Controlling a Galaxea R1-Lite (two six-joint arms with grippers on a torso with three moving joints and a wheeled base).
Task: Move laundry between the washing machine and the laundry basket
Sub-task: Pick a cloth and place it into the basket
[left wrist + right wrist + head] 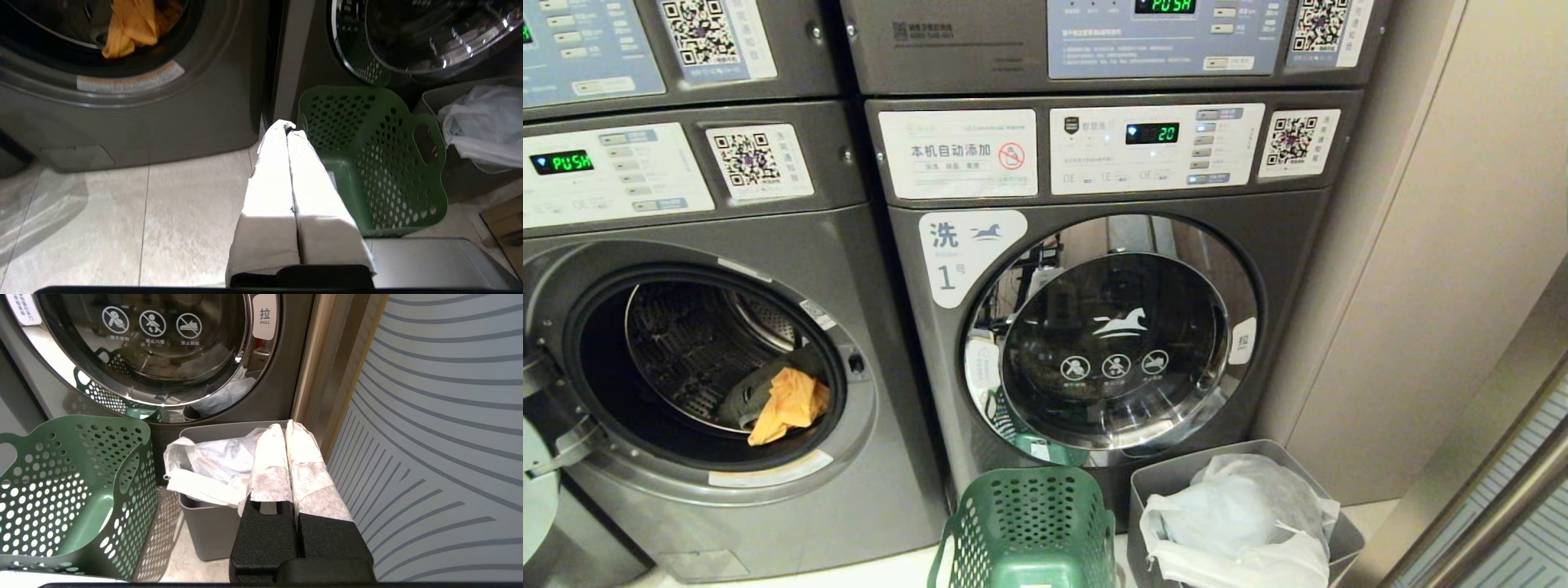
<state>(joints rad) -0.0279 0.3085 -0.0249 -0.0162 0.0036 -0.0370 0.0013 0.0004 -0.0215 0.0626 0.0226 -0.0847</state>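
The left washing machine (727,523) stands with its door open; an orange garment (788,403) lies at the drum's front lip, also in the left wrist view as orange cloth (130,26). A green perforated laundry basket (1029,523) sits on the floor in front of the right machine; its inside (367,163) looks empty. My left gripper (289,127) is shut with nothing in it, low over the floor beside the basket's near wall. My right gripper (284,426) is shut and empty, held by the grey bin. Neither arm shows in the head view.
A grey bin (1339,531) lined with a white plastic bag (1241,514) stands right of the basket. The right washer's glass door (1111,335) is closed. A wall panel (429,437) lies close on the right. Tiled floor (122,228) spreads before the left machine.
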